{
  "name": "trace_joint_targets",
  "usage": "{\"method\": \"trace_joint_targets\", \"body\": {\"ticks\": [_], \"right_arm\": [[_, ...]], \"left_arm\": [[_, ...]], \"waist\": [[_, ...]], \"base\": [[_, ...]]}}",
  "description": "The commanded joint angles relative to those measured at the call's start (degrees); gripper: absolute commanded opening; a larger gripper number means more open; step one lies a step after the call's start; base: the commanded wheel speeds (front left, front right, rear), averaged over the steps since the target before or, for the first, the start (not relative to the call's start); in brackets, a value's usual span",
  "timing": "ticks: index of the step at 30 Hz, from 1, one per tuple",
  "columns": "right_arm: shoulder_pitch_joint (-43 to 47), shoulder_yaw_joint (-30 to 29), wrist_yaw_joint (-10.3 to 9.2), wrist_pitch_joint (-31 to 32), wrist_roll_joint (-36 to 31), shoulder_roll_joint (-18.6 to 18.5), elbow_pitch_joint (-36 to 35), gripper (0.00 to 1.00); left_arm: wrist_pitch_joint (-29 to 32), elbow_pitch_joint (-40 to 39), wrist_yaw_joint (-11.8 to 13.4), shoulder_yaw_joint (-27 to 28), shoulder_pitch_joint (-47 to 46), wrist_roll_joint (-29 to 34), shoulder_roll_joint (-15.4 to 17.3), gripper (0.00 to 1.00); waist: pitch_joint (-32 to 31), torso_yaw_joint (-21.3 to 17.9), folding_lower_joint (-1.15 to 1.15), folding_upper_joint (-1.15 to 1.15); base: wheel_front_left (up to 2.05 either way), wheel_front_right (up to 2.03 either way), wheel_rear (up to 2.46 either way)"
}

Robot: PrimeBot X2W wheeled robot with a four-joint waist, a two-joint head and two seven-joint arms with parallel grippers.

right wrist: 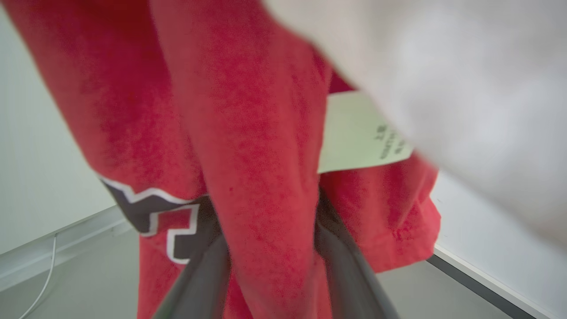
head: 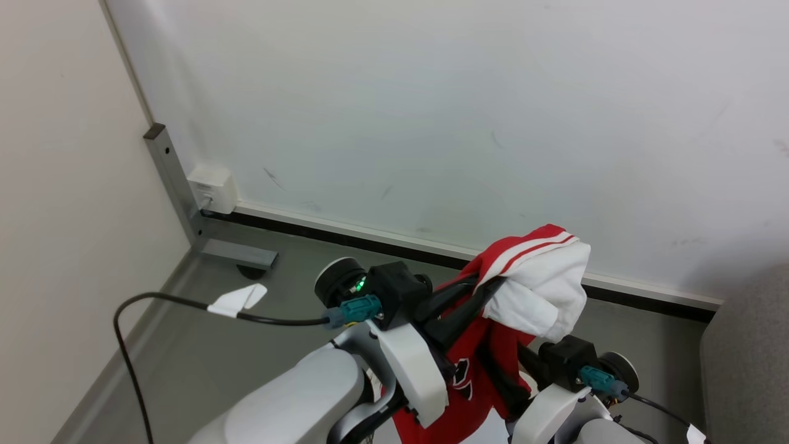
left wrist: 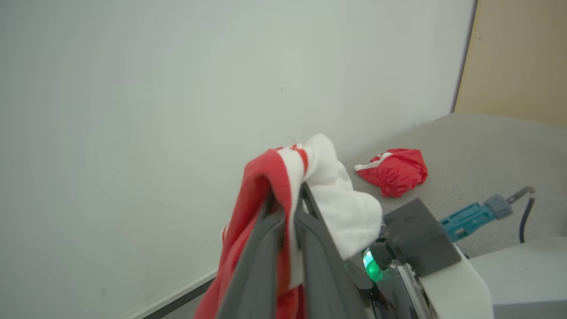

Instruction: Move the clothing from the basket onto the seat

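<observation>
Head view: the left tool is clamped on the clothing, held high over the floor. The seat lies off to the right.

Left wrist view: its fingers pinch a red-and-white fold. A second red piece lies on the seat.

Right wrist view: the right tool stands apart, astride a hanging red fold (whether it presses, I cannot tell).

Risk, as I judge it: letting go here drops the clothing on the floor, short of the seat. Draped fabric may also snag the fingers.

The left pincer grips the draped red-and-white clothing.
</observation>
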Motion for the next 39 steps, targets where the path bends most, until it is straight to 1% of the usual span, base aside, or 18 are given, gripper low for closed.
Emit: {"method": "trace_joint_targets", "body": {"ticks": [1,5,8,15,16,20,21,22,23,24,25,26,29,30,34,39], "right_arm": [[-0.37,0.06,-0.13,0.05,0.58,0.15,0.48,0.00],[0.23,-0.25,-0.13,0.04,1.00,-0.01,-0.33,0.00],[0.86,-1.52,-0.13,0.04,1.06,-0.22,-1.90,0.00],[3.50,-6.17,-0.13,0.04,0.08,-1.59,-7.68,0.00],[3.50,-6.17,-0.13,0.04,0.08,-1.59,-7.68,0.00],[5.20,-10.06,-0.13,0.04,-0.30,-2.04,-11.53,0.00],[5.61,-11.13,-0.13,0.04,-0.46,-2.18,-12.50,0.00],[5.98,-12.11,-0.13,0.03,-0.74,-2.34,-13.31,0.00],[6.30,-12.97,-0.13,0.04,-1.15,-2.50,-14.18,0.00],[6.62,-14.55,-0.13,0.04,-1.60,-2.79,-15.46,0.00],[6.62,-14.55,-0.13,0.04,-1.60,-2.79,-15.46,0.00],[6.78,-15.80,-0.13,0.04,-1.77,-3.09,-16.65,0.00],[6.68,-17.48,-0.13,0.03,-1.61,-3.42,-18.28,0.00],[6.68,-17.48,-0.13,0.03,-1.61,-3.42,-18.28,0.00],[5.78,-19.30,-0.13,0.03,-1.57,-4.04,-20.17,0.00],[4.68,-21.25,-0.13,0.02,-2.34,-5.67,-22.37,0.00]], "left_arm": [[0.14,-0.09,0.32,0.24,0.54,-0.60,0.38,0.00],[-0.13,0.73,0.71,0.72,0.96,-0.95,1.08,0.00],[-0.54,1.78,1.19,1.24,1.09,-1.30,1.61,0.00],[-1.97,3.92,1.85,1.94,2.61,-2.45,2.74,0.00],[-1.97,3.92,1.85,1.94,2.61,-2.45,2.74,0.00],[-2.55,4.49,1.95,2.12,3.63,-3.05,2.93,0.00],[-2.64,4.59,2.05,2.18,3.83,-3.02,2.93,0.04],[-2.81,4.59,2.13,2.18,4.01,-3.17,2.94,0.31],[-2.93,4.65,2.07,2.15,4.22,-3.25,2.97,0.48],[-2.99,4.69,2.10,2.07,4.52,-3.08,3.13,1.00],[-2.99,4.69,2.10,2.07,4.52,-3.08,3.13,1.00],[-3.26,4.58,2.15,2.02,4.78,-3.19,3.25,1.00],[-3.66,4.16,2.31,1.99,5.21,-3.16,3.39,1.00],[-3.66,4.16,2.31,1.99,5.21,-3.16,3.39,1.00],[-4.35,3.67,2.49,2.08,6.16,-3.27,4.00,1.00],[-4.95,3.30,2.95,2.10,6.75,-3.10,4.26,1.00]], "waist": [[0.00,0.18,0.00,0.00],[0.17,-0.06,0.00,0.00],[0.45,-0.82,0.00,0.00],[1.08,-3.21,0.00,0.00],[1.08,-3.21,0.00,0.00],[1.47,-5.08,0.00,0.00],[1.57,-5.60,0.00,0.00],[1.69,-6.15,0.00,0.00],[1.81,-6.73,0.00,0.00],[2.00,-8.02,0.00,0.00],[2.00,-8.02,0.00,0.00],[2.23,-9.42,0.00,0.00],[2.52,-11.68,0.00,0.00],[2.52,-11.68,0.00,0.00],[2.99,-14.85,0.00,0.00],[3.52,-18.69,0.00,0.00]], "base": [[0.00,0.00,0.00],[0.00,0.00,0.00],[0.00,0.00,0.00],[0.00,0.00,0.00],[0.00,0.00,0.00],[0.00,0.00,0.00],[0.00,0.00,0.00],[0.00,0.00,0.00],[0.00,0.00,0.00],[0.00,0.00,0.00],[0.00,0.00,0.00],[0.00,0.00,0.00],[0.00,0.00,0.00],[0.00,0.00,0.00],[0.00,0.00,0.00],[0.00,0.00,0.00]]}}
